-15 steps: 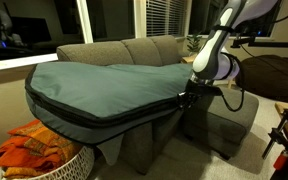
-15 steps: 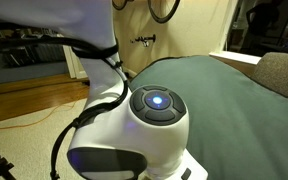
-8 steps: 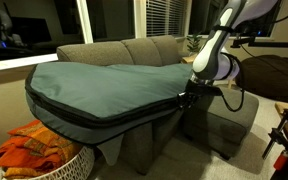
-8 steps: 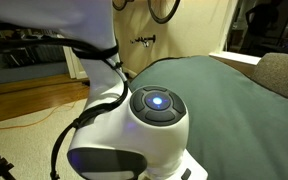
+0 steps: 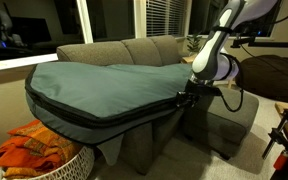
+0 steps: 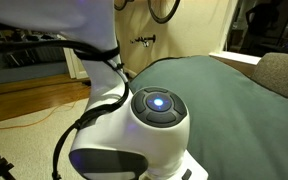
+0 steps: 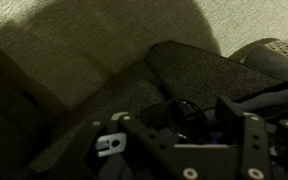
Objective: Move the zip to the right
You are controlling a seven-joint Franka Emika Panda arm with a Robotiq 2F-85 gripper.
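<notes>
While the fingers [image 5: 187,97] are placed at the right end of the zipper band [image 5: 94,116], the hidden zip is judged almost across; their opening cannot be told.

Readable text: none in any view.
White mark [image 7: 109,147]: a small pale patch on the gripper [image 7: 182,128] body in the wrist view, too dark and blurred to read as letters or a logo.
</notes>
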